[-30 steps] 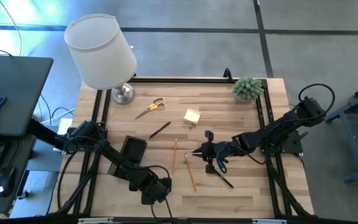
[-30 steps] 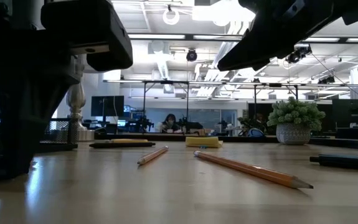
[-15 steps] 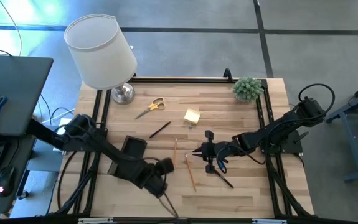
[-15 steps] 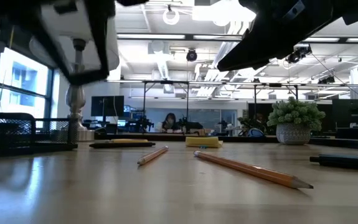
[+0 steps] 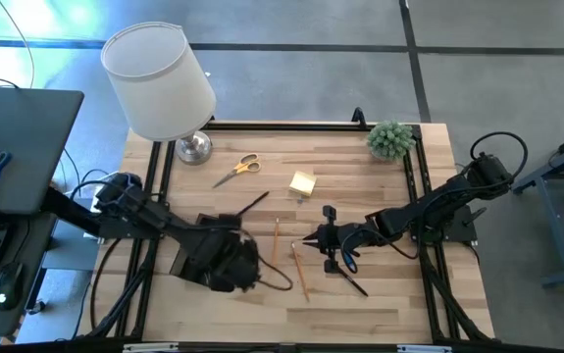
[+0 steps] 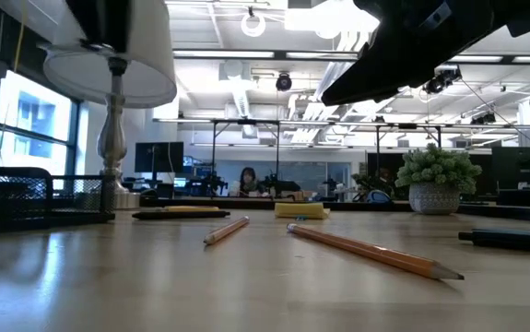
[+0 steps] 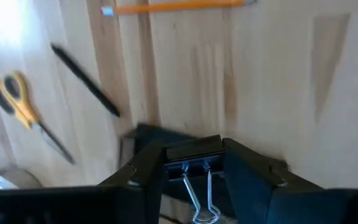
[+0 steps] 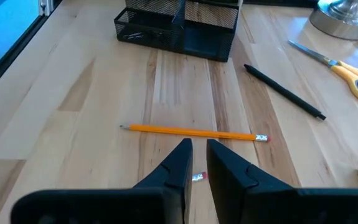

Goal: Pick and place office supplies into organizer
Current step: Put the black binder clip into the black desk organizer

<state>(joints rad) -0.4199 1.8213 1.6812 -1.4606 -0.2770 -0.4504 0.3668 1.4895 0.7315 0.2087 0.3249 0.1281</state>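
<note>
Here the left gripper (image 7: 194, 155) is clamped on a black clip (image 7: 194, 151), the clip's body pinched between the fingers and its wire loops hanging toward the wrist. In the high view this gripper sits raised over the left-middle of the table (image 5: 370, 304), at the side of the organizer (image 8: 166, 31) that faces the table's centre. The arm hides much of the tray, so I cannot tell whether the clip is already above a compartment or just beside the rim. That is the relation the drop depends on. The tray's long axis runs slantwise under the left arm, so a short shift back toward that arm's own side should put the clip over a compartment. A little farther toward the centre lie two pencils (image 5: 276, 243), apart from each other and both pointing roughly toward the table's front edge. Beyond the organizer a black pen (image 5: 252, 204) lies at a slant. Farther still are the yellow scissors (image 5: 238, 169) and the sticky pad (image 5: 302, 182). The right gripper (image 5: 321, 240) waits past the pencils, right of centre. Its fingers are nearly together with nothing between them. It is farther from the tray, so the left arm is better placed for this drop.
</note>
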